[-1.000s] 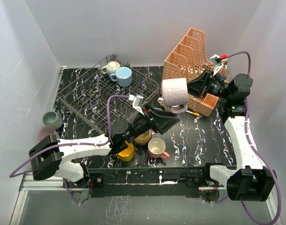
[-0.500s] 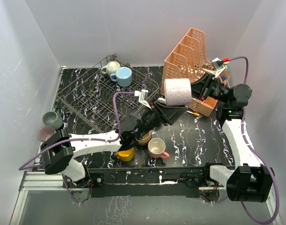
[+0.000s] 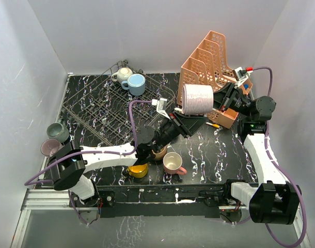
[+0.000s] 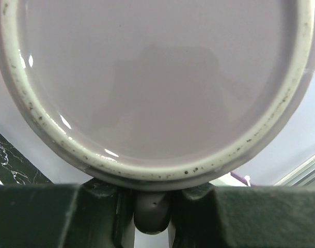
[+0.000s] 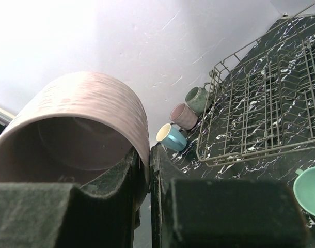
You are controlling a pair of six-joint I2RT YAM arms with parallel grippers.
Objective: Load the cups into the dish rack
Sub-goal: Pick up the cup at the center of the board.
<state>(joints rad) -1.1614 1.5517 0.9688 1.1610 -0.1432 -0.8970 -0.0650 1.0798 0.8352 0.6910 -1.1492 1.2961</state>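
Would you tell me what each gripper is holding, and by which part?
The right gripper pinches the lilac mug by its rim wall. The left gripper grips the mug's handle.

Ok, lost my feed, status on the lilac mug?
Right tool shut on lilac mug rim, aloft. Left tool clamped on its handle. Dish rack holds cream cup, blue cup. Orange organizer close behind mug.

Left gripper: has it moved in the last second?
Yes. The left gripper has shifted right and back, away from the yellow mug, toward the orange organizer and the lilac mug.
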